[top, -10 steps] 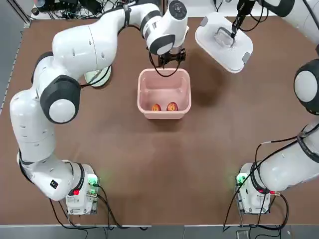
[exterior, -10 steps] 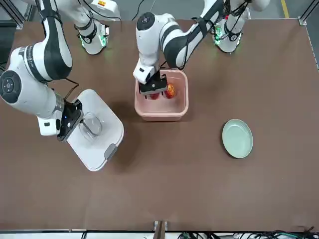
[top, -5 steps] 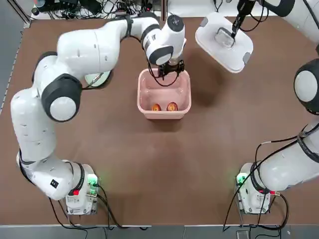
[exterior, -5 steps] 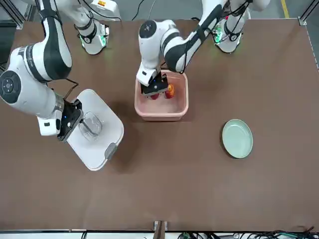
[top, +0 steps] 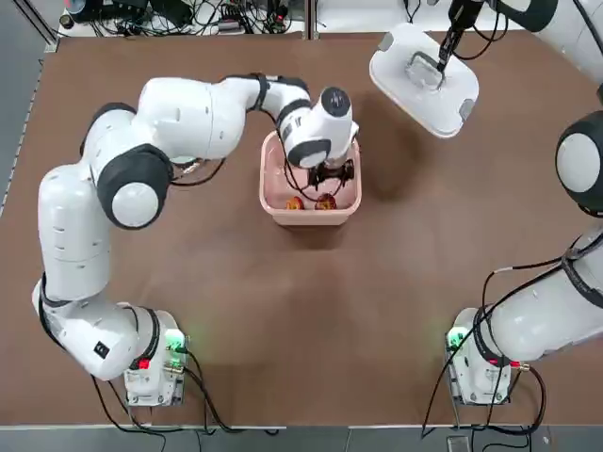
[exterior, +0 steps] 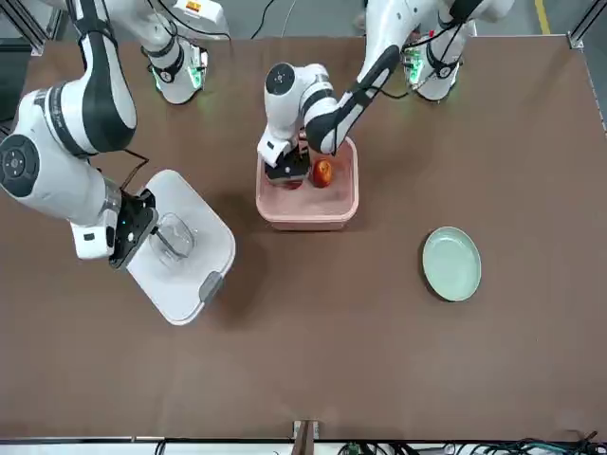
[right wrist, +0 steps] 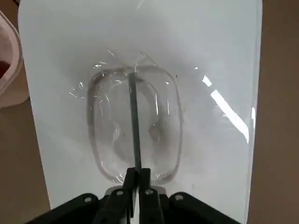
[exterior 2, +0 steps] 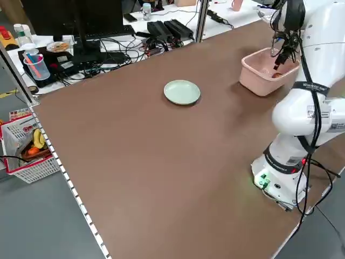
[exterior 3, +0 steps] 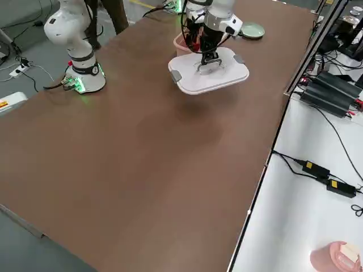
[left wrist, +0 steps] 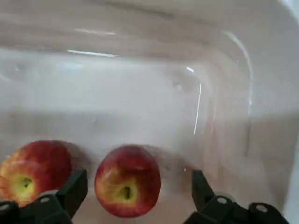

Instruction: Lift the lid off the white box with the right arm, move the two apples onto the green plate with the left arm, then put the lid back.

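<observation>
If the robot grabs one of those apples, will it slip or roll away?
It may well roll if nudged, since the apples look round and smooth. The skin looks glossy, so a loose pinch could slip. Still, the walls of the box would probably stop one from getting far.

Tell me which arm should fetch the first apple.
The left, I'd say: its open gripper hovers over the two apples in the box, while the right gripper is shut on the lid's handle.

Two apples, one plate, one box, one lid.
</observation>
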Controlling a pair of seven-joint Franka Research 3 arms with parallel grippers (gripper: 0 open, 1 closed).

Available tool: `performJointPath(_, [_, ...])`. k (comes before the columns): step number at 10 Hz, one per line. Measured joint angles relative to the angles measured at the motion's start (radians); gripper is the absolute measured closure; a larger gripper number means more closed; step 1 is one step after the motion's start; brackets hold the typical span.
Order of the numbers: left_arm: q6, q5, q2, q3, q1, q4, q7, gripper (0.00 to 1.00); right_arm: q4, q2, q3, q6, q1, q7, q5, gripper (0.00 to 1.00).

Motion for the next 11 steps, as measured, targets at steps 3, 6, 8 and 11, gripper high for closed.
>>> performJointPath(3, [0.040, 0.001, 0.000, -0.018, 0.001, -0.042, 0.017, 0.02, 0.000, 0.000, 0.000, 0.000, -0.006, -0.005, 0.000, 0.94])
performJointPath(6, [0.041, 0.001, -0.001, -0.037, 0.001, -0.082, 0.040, 0.02, 0.000, 0.000, 0.000, -0.001, -0.016, -0.022, 0.000, 0.94])
performJointPath(8, [0.041, 0.002, -0.001, -0.036, 0.008, -0.090, 0.067, 0.02, 0.000, 0.000, 0.000, -0.002, -0.016, -0.027, 0.000, 0.94])
performJointPath(11, [0.045, 0.002, -0.001, -0.034, 0.023, -0.090, 0.080, 0.02, 0.000, 0.000, 0.000, -0.005, -0.017, -0.041, 0.000, 0.94])
